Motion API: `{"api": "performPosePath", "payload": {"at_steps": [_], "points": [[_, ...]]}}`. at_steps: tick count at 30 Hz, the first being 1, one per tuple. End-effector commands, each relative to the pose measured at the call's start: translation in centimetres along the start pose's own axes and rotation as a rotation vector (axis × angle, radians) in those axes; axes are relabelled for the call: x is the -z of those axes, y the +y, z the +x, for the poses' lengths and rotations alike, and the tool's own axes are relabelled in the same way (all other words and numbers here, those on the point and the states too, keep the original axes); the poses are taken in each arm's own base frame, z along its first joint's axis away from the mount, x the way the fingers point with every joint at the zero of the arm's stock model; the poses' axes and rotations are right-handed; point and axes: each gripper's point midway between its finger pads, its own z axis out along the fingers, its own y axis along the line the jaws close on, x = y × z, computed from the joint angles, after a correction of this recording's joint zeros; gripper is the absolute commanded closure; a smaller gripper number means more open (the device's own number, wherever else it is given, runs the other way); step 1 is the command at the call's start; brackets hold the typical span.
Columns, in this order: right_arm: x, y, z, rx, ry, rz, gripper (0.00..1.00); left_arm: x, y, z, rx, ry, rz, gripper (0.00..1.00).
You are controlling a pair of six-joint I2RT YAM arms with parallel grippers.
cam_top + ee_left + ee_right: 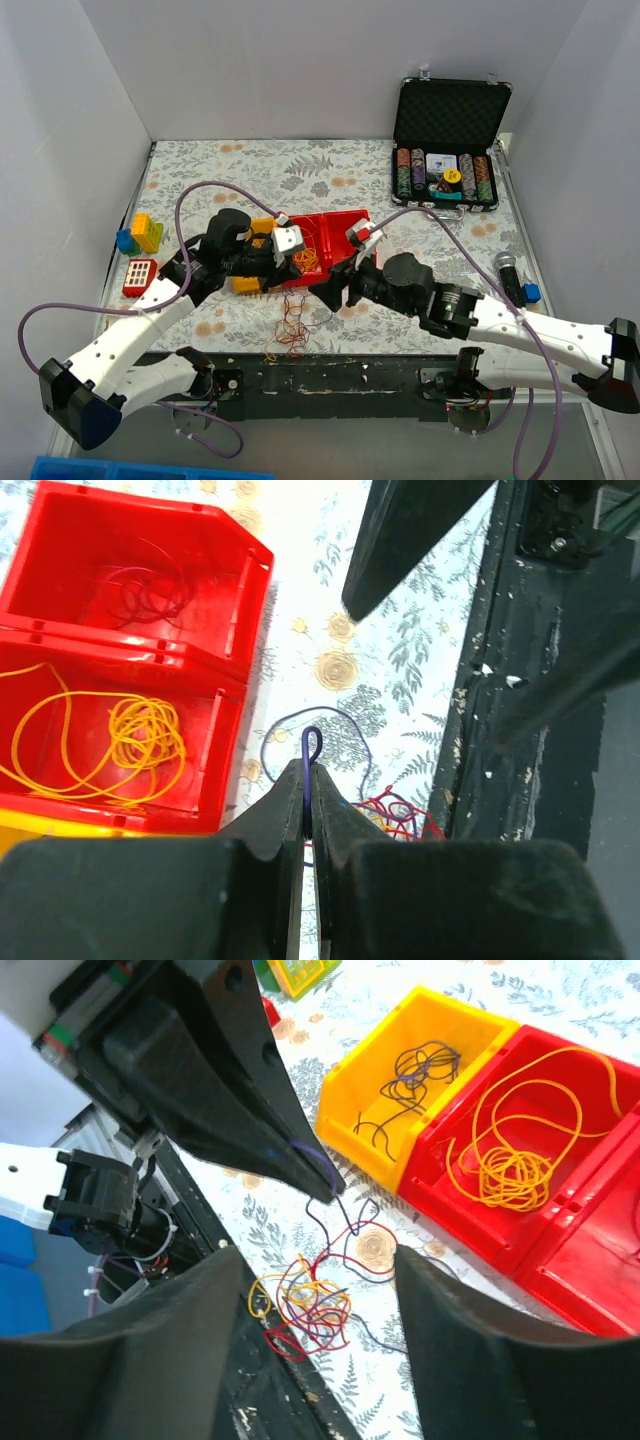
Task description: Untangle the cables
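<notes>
Pinches 1 purple cable (312, 742) in the closed left tool (308, 772); spreads the right tool (312, 1255) wide, empty, above the tangled cables (305, 1305) on the worktop (400, 660). Likely light, limp, snaggy: best gripped at an outer loop.

We're on the red bins (235, 695) now: hard moulded plastic, glossy, catching light along the rims. The yellow bin (370, 1130) shows the same shiny plastic. The cables (305, 1305) look like smooth, coated wire with a slight sheen, and the purple cable (311, 742) reads just as slick. Under them we see the table cover (330, 165), matt and printed with leaves; cloth or paper, we cannot tell. The front rail (490, 800) is black-painted, rough and chipped, with pale specks showing through. The left gripper (306, 780) and right gripper (312, 1260) both look like matt black plastic. The arm shells (120, 340) are smooth white plastic, and the case (452, 115) has bright metal edging.
</notes>
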Motion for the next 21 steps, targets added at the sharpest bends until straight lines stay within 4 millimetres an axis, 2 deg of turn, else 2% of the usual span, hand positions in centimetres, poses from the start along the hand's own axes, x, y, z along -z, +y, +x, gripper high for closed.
{"api": "performPosePath", "payload": {"at_steps": [1,4,6,10,13,21], "points": [[1.6,-0.4,-0.5,-0.043,-0.089,-0.005,0.23,1.4,2.1,-3.9,-0.070,-0.080,-0.121,1.00],[1.7,-0.2,2.2,-0.064,-0.035,-0.051,0.17,2.2,2.8,-5.5,-0.078,-0.122,-0.175,1.00],[1.1,0.1,4.4,-0.076,0.027,-0.084,0.15,2.7,2.9,-6.3,-0.079,-0.144,-0.191,1.00],[-0.7,0.4,8.0,-0.096,0.112,-0.092,0.13,2.9,2.6,-6.2,-0.066,-0.145,-0.190,1.00],[-2.5,0.4,8.7,-0.082,0.119,-0.062,0.12,3.0,2.4,-5.6,-0.055,-0.139,-0.194,1.00],[-7.1,-2.7,9.1,0.030,0.042,0.162,0.12,3.7,2.1,-5.3,-0.047,-0.139,-0.212,1.00]]}}
